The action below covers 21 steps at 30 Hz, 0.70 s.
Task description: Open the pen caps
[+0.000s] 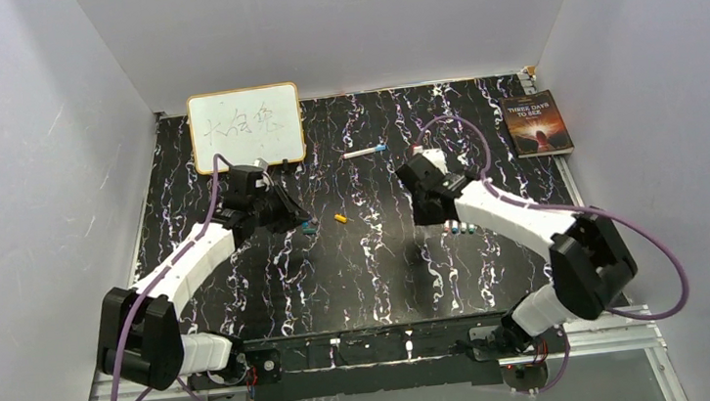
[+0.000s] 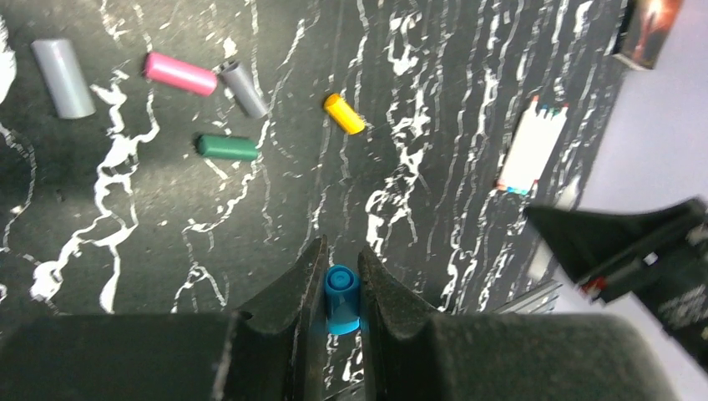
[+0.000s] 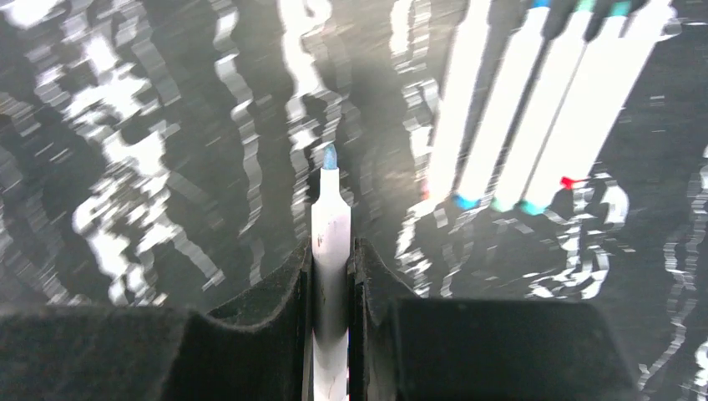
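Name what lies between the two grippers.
The orange-yellow cap lies between the left gripper and right gripper, clearest in the top view.

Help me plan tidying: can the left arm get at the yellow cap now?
Likely reach, yes: the yellow cap lies apart on the table ahead. But the left gripper is shut on the blue cap, so it must drop that first.

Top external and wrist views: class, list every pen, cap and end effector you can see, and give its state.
Left end effector: shut on blue cap.
Right end effector: shut on blue-tipped pen, uncapped.
Pink cap: off, lying loose.
Green cap: off, lying loose.
Yellow cap: off, lying loose.
Row of pens: lying side by side.
Book: closed.
Whiteboard: written on.
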Motion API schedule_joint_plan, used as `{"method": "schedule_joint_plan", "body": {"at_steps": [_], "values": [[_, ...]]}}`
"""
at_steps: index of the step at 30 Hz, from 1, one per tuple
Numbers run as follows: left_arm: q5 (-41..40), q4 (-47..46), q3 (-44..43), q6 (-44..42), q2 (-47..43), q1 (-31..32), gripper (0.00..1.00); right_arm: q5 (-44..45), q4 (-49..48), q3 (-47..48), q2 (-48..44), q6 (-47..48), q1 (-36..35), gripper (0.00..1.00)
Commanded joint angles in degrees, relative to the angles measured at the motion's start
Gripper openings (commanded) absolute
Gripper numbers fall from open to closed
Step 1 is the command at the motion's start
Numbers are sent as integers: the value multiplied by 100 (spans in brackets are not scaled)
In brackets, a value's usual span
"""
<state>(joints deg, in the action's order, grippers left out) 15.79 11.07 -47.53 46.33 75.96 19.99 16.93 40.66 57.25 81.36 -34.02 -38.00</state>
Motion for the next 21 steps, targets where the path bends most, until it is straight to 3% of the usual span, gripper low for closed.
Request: {"method": "schedule_joint_plan", "body": {"at_steps": [1,7,13,16,19,21], "values": [[-207,395,185,-283,-130,-30,1,804,65,384,508,541,765,0],[-221,324,165,-338,148,-32,2,947,-125,633,1138,818,1353,3],[-283,223,106,-369,460,-46,5,902,-195,867,1503,985,1579,29],[-295,189,61,-385,581,-69,10,863,-217,925,1582,1056,1650,34],[-287,163,13,-403,687,-90,19,816,-217,952,1534,1103,1694,37],[-287,188,-45,-450,749,-93,34,767,-213,985,1459,1119,1709,38]]}}
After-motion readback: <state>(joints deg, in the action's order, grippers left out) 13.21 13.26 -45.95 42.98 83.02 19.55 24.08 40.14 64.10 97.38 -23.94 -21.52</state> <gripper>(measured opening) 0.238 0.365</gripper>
